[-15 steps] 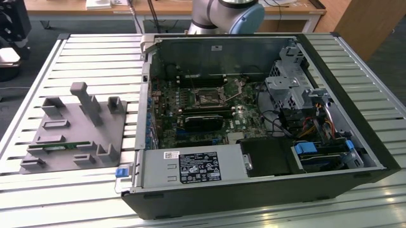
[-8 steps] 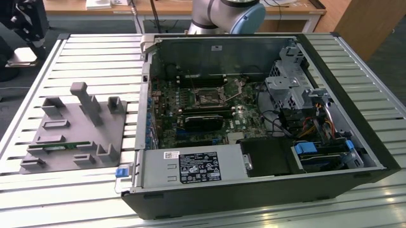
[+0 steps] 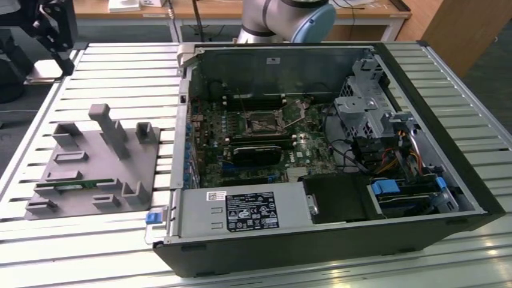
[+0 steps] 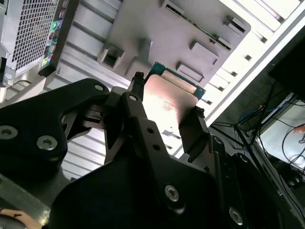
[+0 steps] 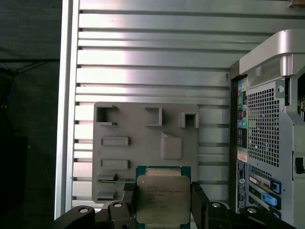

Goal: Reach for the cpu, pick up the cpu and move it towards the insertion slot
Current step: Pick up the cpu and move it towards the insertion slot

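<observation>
My gripper (image 5: 162,204) is shut on the cpu (image 5: 162,198), a flat square chip with a silvery-grey top and a green edge. A black finger (image 5: 127,200) presses on each of two opposite sides. In the second wrist view the cpu (image 4: 167,101) sits the same way in the gripper (image 4: 164,113). The chip hangs well above the grey fixture (image 5: 143,143), touching nothing else. The insertion slot (image 3: 262,124) is a small square black socket with a thin metal frame on the green board inside the open computer case (image 3: 416,240).
The grey fixture (image 3: 96,162) with upright posts stands on the ribbed metal table at the exterior view's left, a green memory stick (image 3: 76,186) lying in it. Case walls, a drive cage (image 3: 364,114) and cables surround the board. An arm joint (image 3: 280,18) rises behind the case.
</observation>
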